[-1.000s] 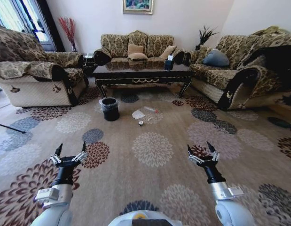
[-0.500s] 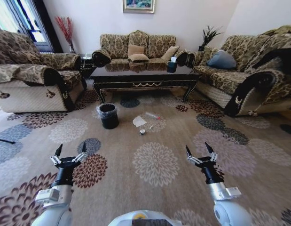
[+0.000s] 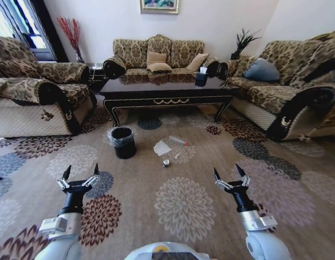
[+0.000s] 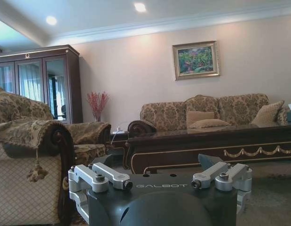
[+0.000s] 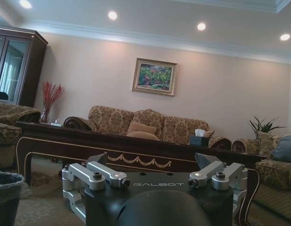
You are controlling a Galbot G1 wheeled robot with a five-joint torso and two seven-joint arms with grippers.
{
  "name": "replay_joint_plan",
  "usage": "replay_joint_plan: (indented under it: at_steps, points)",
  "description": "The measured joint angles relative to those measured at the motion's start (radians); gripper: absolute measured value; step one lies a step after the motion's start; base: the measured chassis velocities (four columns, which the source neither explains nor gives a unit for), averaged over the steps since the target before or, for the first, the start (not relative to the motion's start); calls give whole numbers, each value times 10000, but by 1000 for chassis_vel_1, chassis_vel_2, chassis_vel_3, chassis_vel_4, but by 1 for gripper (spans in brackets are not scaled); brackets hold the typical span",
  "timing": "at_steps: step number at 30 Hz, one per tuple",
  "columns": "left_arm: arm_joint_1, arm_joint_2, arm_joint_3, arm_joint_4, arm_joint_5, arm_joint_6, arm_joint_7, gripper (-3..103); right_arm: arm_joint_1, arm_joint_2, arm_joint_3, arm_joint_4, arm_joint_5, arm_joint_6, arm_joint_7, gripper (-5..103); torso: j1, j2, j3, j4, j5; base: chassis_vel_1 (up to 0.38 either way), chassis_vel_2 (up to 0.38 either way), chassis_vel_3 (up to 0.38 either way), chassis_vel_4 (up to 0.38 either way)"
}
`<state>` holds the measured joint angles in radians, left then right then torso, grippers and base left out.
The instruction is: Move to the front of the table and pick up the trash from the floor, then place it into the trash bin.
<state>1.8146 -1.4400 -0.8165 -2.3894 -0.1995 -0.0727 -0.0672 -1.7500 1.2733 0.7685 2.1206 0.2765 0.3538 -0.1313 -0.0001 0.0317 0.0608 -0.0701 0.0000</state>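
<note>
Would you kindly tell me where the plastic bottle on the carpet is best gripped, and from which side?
Grip the bottle around its middle, coming straight down from above. It lies flat on the carpet, so the fingers should probably close across its narrow width, not along its length. Both grippers, left and right, are open.

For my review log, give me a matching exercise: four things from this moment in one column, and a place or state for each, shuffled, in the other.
1. trash bin
2. crumpled paper
3. small can
4. tissue box

A. on the table
B. on the floor, nearest the robot of the litter
C. upright, left of the litter
D. between bin and clear bottle

Pairs: 1-C, 2-D, 3-B, 4-A
</note>
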Motion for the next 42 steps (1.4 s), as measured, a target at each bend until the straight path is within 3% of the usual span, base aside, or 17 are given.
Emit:
replay_joint_plan:
  at_steps: [30,42]
  points:
    - [2,-70,35,81,90,-119,0,100,21,66,-46,-110,-4,120,-60,100,0,3,5,1,-2,-244,236,245,-237]
    - [-37,-90,65,120,107,-123,-32,100,79,80,-154,-158,64,318,156,100,1,3,7,-1,-1,-136,129,132,-134]
